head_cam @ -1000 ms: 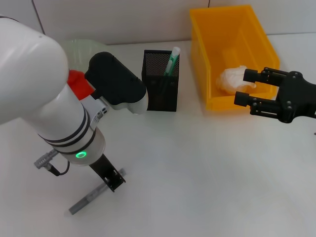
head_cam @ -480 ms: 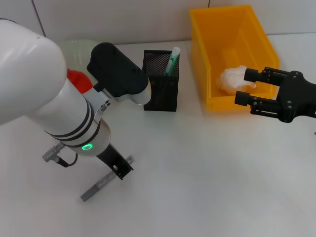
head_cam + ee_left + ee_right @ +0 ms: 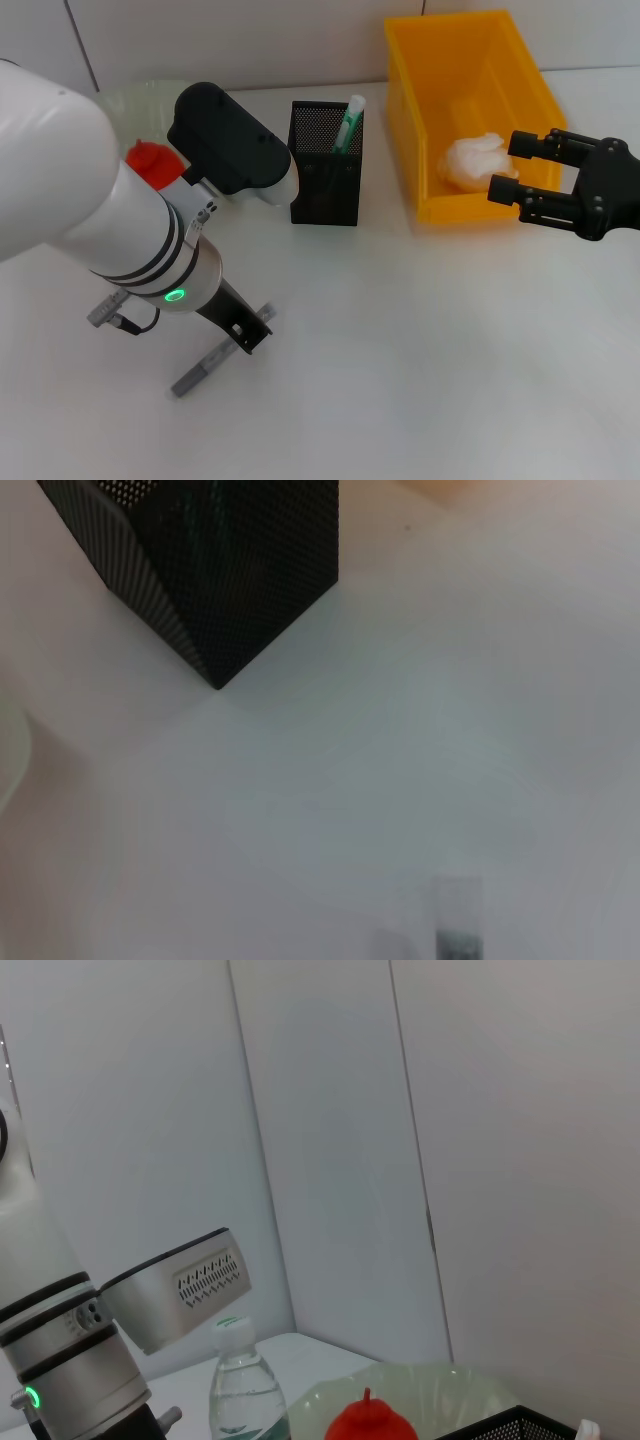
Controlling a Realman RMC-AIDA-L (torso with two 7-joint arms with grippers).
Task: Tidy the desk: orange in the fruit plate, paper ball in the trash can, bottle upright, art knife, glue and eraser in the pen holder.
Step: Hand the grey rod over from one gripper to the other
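Head view, nearest first: left gripper (image 3: pixel 245 335) low over the white table (image 3: pixel 400 380), black fingers (image 3: pixel 232 322) closed tight on the art knife (image 3: pixel 200 375), gripping it near its upper end. Slim, straight, grey and matte, slanting down from the grip towards the near edge; impossible to tell whether the low tip touches the surface. Seen from the left wrist only as a blurred grey stub (image 3: pixel 458 925) on pale table, well apart from the pen holder (image 3: pixel 230 570). Farther back, near the middle: pen holder (image 3: pixel 325 165), square, upright, black perforated metal mesh, with a green-and-white stick (image 3: pixel 348 122) leaning out of one corner. Out to the right: right gripper (image 3: pixel 510 167) hanging at the near corner of the trash can (image 3: pixel 410 150), fingers (image 3: pixel 535 145) spread wide, gripping nothing, black and ribbed. Trash can a deep, smooth yellow plastic bin with straight walls; paper ball (image 3: pixel 470 160) lying inside, white and crumpled, against the near wall. Far left, partly hidden behind the arm: fruit plate (image 3: pixel 140 95), round, pale green, translucent, holding a glossy red fruit (image 3: pixel 150 158) with a short stem. Right wrist view: bottle (image 3: pixel 238 1385) standing upright beside the plate, clear plastic, white cap.
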